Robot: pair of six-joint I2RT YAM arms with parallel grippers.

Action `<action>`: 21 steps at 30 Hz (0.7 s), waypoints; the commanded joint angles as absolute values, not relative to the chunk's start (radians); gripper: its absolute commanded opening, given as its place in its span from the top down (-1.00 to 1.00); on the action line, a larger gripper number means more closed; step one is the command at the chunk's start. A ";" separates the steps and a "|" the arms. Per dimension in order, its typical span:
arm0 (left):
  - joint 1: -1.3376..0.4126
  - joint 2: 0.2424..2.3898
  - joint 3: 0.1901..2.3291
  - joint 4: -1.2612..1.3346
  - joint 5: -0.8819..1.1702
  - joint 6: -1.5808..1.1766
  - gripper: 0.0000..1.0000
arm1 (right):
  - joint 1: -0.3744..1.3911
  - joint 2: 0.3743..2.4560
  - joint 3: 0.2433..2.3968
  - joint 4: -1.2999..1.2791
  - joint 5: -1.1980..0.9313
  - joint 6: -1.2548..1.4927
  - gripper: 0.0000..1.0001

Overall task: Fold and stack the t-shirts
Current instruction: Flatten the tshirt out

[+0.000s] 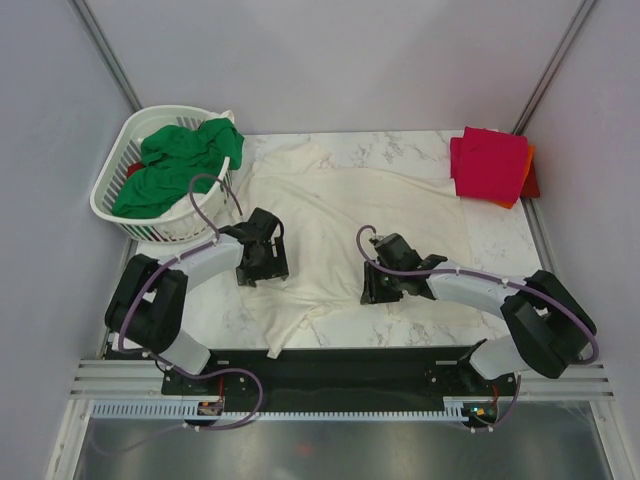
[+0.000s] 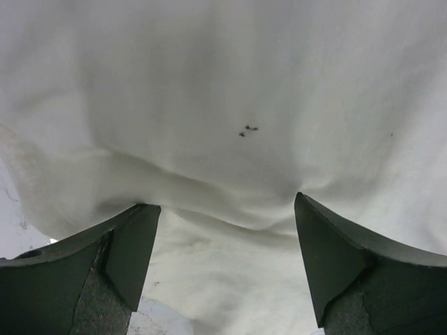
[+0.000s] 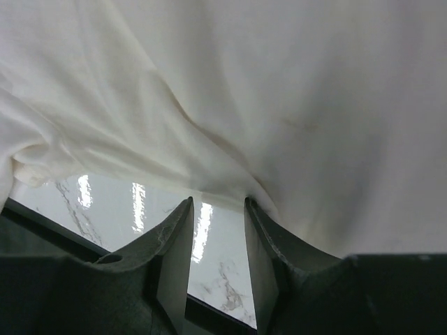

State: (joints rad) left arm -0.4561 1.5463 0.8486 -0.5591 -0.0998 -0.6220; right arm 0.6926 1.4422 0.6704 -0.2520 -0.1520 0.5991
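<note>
The large cream-white t-shirt (image 1: 350, 205) lies spread and wrinkled across the marble table. My left gripper (image 1: 268, 265) hangs low over its left side, jaws wide open, with cloth (image 2: 223, 105) bunched in a fold between the fingertips (image 2: 225, 209). At the shirt's near hem my right gripper (image 1: 378, 290) stands with a narrow gap. In the right wrist view the hem (image 3: 209, 185) rests at its tips (image 3: 218, 202), and bare table shows between the fingers. A folded crimson-pink t-shirt (image 1: 488, 165) lies on an orange one (image 1: 524, 178) at the back right. A bright green t-shirt (image 1: 175, 160) fills the basket.
The white slotted laundry basket (image 1: 110, 205) stands at the back left, close to my left arm. Grey walls close in the table on three sides. The table's dark front edge (image 1: 340, 365) runs just in front of both grippers.
</note>
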 commanded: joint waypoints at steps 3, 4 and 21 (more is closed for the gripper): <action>-0.425 1.635 0.883 -0.520 -0.169 -0.595 -0.72 | 0.640 1.371 0.640 -0.374 -0.135 0.520 0.09; -0.425 1.638 0.890 -0.520 -0.161 -0.591 -0.71 | 0.640 1.373 0.643 -0.377 -0.135 0.514 0.09; -0.433 1.401 1.112 -0.719 -0.058 -0.522 -0.88 | 1.017 1.389 0.885 -0.380 -0.108 0.678 -0.25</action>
